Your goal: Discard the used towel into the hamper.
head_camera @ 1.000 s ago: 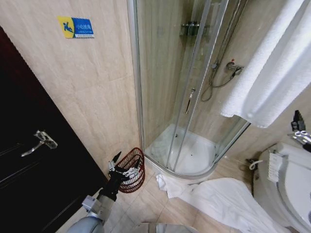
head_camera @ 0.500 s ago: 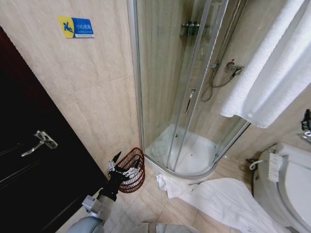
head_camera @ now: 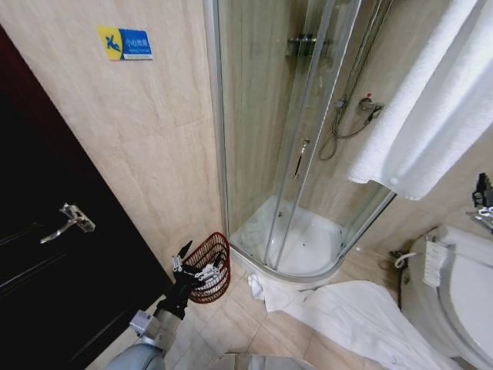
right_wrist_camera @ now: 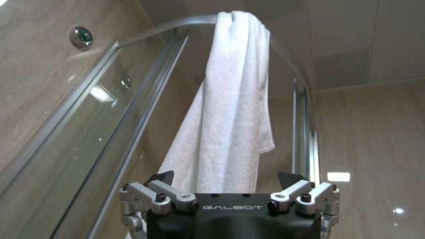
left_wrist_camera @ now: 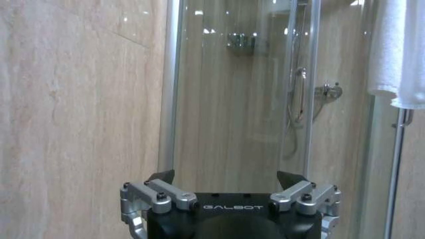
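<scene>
A white towel [head_camera: 431, 108] hangs over the top rail of the glass shower enclosure [head_camera: 293, 154]; in the right wrist view the same towel [right_wrist_camera: 229, 114] drapes from the curved rail ahead of my open right gripper [right_wrist_camera: 226, 175]. That right gripper [head_camera: 482, 202] is raised at the far right, below the towel's lower edge. Another white towel [head_camera: 354, 316] lies crumpled on the floor by the shower base. The hamper [head_camera: 212, 266], a small reddish-brown open-weave basket, stands against the wall beside the shower. My left gripper [head_camera: 200, 260] hangs open just in front of it, empty [left_wrist_camera: 226, 175].
A dark door [head_camera: 46, 254] with a metal handle [head_camera: 71, 220] fills the left. A white toilet [head_camera: 462, 293] stands at the lower right. Beige tiled floor [head_camera: 231, 327] lies between hamper and floor towel. A blue and yellow sign [head_camera: 123, 42] is on the wall.
The head camera has shifted slightly. My right gripper has stayed still. The left arm and both towels are as before.
</scene>
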`<state>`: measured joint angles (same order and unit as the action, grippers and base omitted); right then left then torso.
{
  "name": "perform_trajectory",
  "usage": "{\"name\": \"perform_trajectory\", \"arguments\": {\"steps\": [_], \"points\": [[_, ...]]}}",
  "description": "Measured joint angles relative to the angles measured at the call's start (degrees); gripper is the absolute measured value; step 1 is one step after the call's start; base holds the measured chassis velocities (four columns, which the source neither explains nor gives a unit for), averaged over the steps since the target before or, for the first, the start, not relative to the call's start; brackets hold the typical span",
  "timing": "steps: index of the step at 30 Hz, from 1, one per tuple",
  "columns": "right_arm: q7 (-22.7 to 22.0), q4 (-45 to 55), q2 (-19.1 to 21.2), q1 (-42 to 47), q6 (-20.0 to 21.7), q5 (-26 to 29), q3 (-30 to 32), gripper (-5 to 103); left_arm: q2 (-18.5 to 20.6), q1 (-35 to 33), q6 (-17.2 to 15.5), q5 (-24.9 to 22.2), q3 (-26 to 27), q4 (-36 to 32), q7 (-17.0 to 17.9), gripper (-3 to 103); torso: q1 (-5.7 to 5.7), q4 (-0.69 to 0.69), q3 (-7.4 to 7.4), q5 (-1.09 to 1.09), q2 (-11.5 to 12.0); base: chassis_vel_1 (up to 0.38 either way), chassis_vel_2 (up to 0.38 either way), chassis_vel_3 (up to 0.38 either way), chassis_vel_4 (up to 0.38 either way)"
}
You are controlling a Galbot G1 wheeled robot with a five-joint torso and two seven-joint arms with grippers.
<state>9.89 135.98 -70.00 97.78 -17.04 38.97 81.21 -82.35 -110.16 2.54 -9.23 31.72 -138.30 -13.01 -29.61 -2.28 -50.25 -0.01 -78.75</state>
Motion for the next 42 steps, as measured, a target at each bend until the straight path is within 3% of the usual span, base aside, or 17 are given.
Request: {"name": "perform_trajectory", "arguments": {"steps": [15,26,42], "points": [[-1.6,-0.6,1.4,-1.3,0.8,-0.5,-0.4,100,0.0,0.0,0.0,0.0,0.0,0.0,0.0,100,-0.02,0.00,-0.01,0.01,0.0,0.055,-0.056,-0.049,0.040],[-2.8,-6.2,6.8,-6.6,2.5,3.2,3.9,100,0.0,0.0,0.0,0.0,0.0,0.0,0.0,100,0.01,0.01,0.00,0.01,0.0,0.028,0.007,0.013,0.022],[-5.8,-14.3,18.8,-16.2,5.3,5.4,5.2,100,0.0,0.0,0.0,0.0,0.0,0.0,0.0,100,0.00,-0.02,0.00,0.02,0.0,0.083,0.085,0.085,0.090]]}}
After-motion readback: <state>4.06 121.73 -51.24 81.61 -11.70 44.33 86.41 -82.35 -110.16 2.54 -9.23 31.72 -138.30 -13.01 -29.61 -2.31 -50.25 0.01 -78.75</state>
